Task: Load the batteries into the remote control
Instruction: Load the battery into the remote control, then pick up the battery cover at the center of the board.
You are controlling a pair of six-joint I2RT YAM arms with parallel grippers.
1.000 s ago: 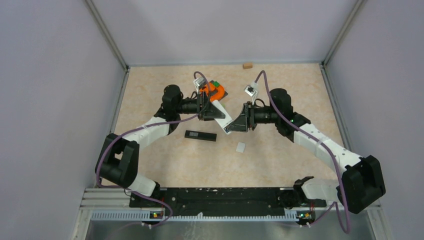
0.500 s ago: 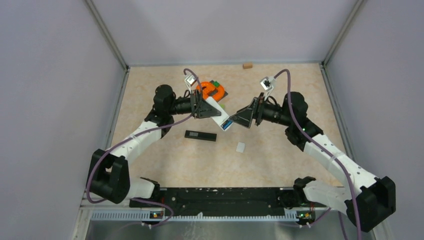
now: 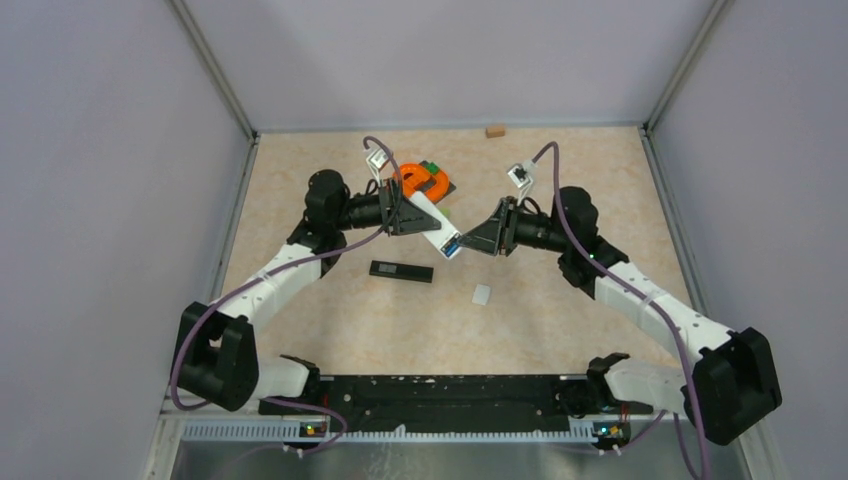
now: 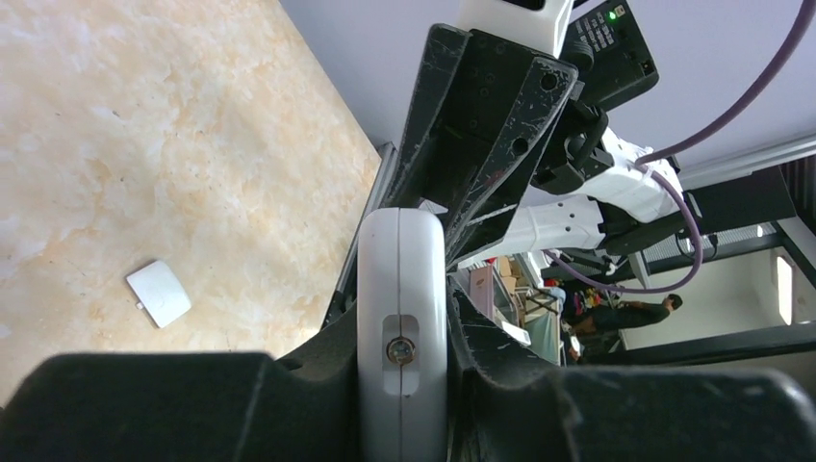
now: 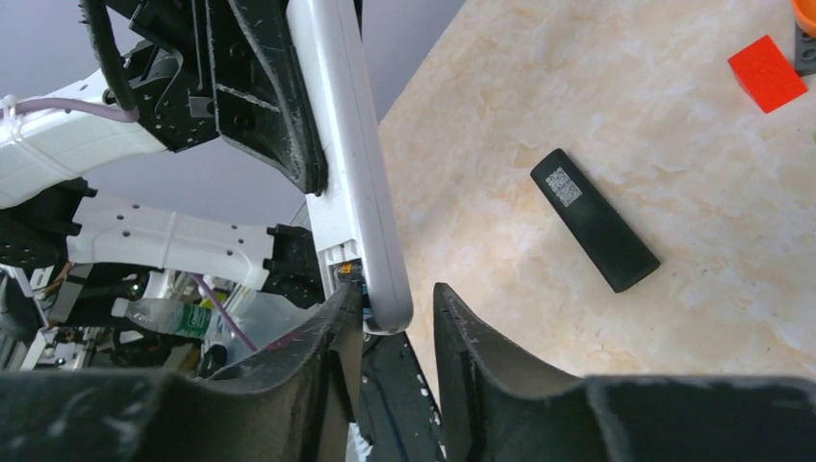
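Your left gripper (image 3: 418,213) has its fingers closed narrow on the white remote (image 4: 401,279), one on each flat side, and holds it up above the table (image 3: 560,180) near the middle. Seen from above, the remote slants from far-left down to near-right. A blue patch (image 3: 452,246) shows at its near-right end. Whether that is a battery, you cannot tell from these views.

Your right gripper (image 5: 396,295) meets the remote at that same end, its fingers standing a little apart with the remote's tip between them. One finger sits right against the tip, while a sliver of gap shows on the other side, so it is not clamped.

On the table, the black remote (image 5: 594,219) lies flat to the near-left of the held one. A small white cover (image 4: 161,294) lies nearer still, to the right. A red block (image 5: 767,73) and an orange object (image 3: 428,180) sit farther back.
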